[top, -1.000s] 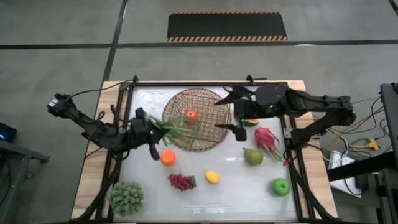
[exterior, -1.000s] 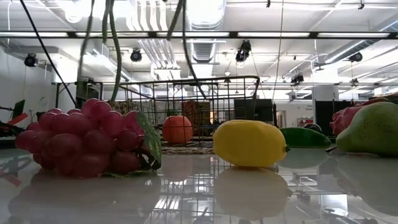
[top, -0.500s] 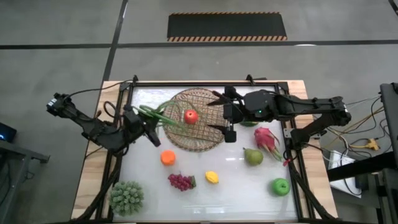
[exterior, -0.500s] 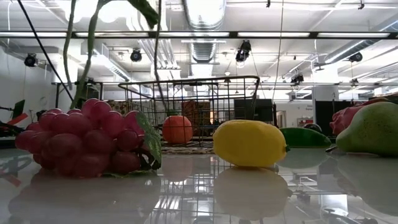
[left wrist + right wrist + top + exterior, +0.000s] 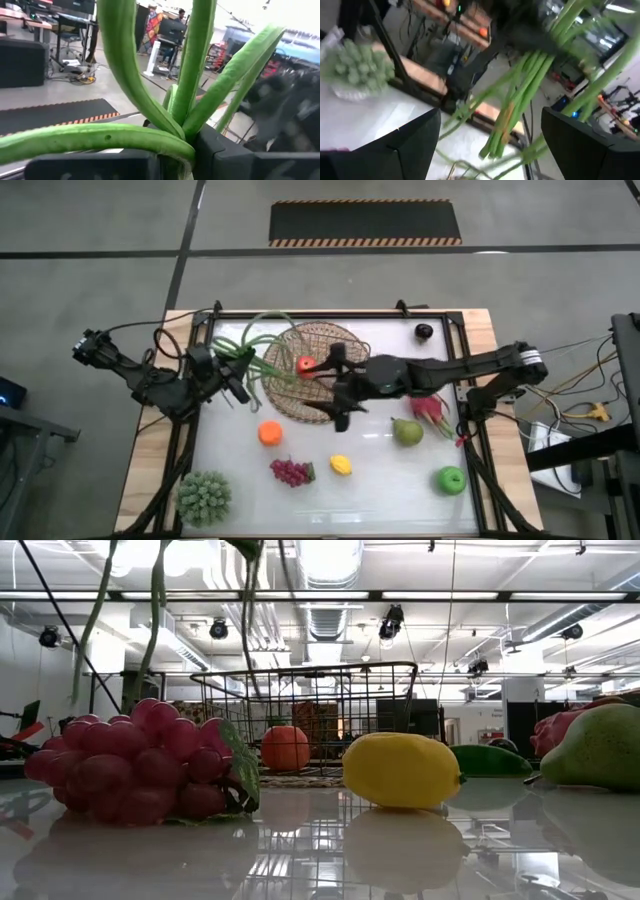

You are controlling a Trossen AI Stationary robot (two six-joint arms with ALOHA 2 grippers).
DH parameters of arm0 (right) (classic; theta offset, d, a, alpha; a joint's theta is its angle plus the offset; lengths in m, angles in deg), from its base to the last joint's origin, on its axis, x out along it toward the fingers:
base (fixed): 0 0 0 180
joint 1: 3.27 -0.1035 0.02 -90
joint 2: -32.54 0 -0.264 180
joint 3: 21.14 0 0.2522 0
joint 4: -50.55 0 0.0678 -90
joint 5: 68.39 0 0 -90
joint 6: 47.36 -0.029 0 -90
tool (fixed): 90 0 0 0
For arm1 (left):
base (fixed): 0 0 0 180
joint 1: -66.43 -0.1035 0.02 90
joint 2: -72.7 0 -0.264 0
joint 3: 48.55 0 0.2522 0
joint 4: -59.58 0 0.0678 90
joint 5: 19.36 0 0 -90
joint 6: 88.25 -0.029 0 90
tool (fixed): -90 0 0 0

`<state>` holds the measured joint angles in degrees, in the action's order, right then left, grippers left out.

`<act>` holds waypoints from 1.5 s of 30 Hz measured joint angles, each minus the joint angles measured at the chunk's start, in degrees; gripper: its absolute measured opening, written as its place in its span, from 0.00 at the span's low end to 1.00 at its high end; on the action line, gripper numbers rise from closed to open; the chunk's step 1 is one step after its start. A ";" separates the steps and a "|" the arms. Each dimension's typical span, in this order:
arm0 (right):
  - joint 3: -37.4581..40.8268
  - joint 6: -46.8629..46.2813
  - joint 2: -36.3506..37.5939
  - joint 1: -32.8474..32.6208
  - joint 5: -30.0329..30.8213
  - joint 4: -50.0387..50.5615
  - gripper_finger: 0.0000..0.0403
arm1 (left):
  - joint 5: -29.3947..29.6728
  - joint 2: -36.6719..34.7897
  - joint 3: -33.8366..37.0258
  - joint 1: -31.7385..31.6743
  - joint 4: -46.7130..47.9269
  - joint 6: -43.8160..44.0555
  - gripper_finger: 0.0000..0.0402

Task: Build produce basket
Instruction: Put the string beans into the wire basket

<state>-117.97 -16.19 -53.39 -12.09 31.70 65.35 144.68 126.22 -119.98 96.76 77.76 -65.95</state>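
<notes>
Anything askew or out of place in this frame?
Yes: the green stalks are not lying in the basket. The left gripper holds them lifted at its left edge, ends splaying beyond the rim, and the open right gripper reaches toward them.

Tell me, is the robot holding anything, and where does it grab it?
The left gripper holds the long green stalks pinched at their bunched end. The right gripper, over the basket, is open and empty.

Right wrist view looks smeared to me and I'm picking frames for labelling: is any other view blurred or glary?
Right wrist view: green stalks streaked by motion blur. Left wrist view: stalks sharp, background soft, sky blown out. Low view: tabletop mirrors the lemon. High view: even light.
</notes>
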 joint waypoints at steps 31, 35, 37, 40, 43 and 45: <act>0.07 -5.70 -9.31 2.10 5.06 -11.63 0.30 | -14.08 1.95 0.00 0.17 -8.28 -5.02 0.08; 0.07 -4.76 -8.36 1.39 4.06 -10.00 0.07 | -14.24 1.94 0.00 0.22 -7.69 -5.41 0.10; 0.06 -5.89 -7.58 0.60 3.53 -9.06 0.07 | -14.50 1.88 0.00 0.22 -7.69 -6.89 0.12; 0.04 -6.71 -5.72 -0.54 3.43 -6.20 0.06 | -15.02 1.88 0.00 0.22 -6.91 -8.09 0.19; 0.04 -8.17 -3.73 -1.28 3.40 -3.11 0.06 | -16.71 1.35 0.00 0.22 -4.50 -8.14 0.28; 0.04 -9.44 -2.47 -1.46 3.36 -1.32 0.06 | -18.19 0.94 0.00 0.22 -2.15 -7.94 0.35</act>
<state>-117.93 -25.62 -55.86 -13.55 35.06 64.03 126.49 127.17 -119.98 96.98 75.61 -73.88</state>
